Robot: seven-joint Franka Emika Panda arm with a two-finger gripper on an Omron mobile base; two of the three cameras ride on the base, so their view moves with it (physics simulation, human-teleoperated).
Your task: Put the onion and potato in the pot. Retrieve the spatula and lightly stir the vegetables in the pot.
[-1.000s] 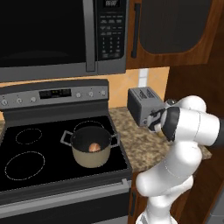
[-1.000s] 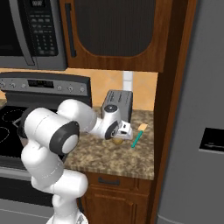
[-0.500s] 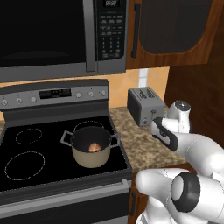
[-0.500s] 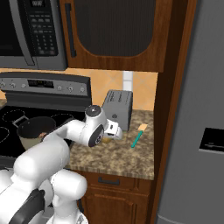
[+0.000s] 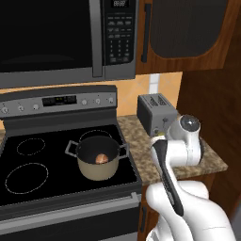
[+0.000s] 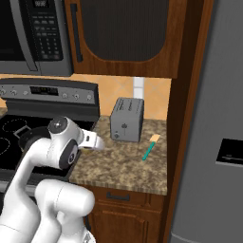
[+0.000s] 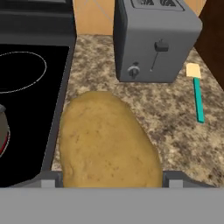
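Observation:
The yellowish-tan potato sits close in the hand view, between the two finger tips of my gripper, which is shut on it above the counter's left part beside the stove. In the right base view my gripper hangs left of the toaster. The beige pot stands on the stove's front right burner with the orange-brown onion inside. The teal-handled spatula lies on the counter right of the toaster, pale head pointing back; the hand view shows the spatula at its right.
A grey toaster stands at the back of the granite counter. The black stove top lies left, with a microwave above. A wooden cabinet wall and a fridge close the right side.
The arm has swung left from the toaster's front toward the stove edge, carrying the potato. The pot, onion and spatula have stayed where they were.

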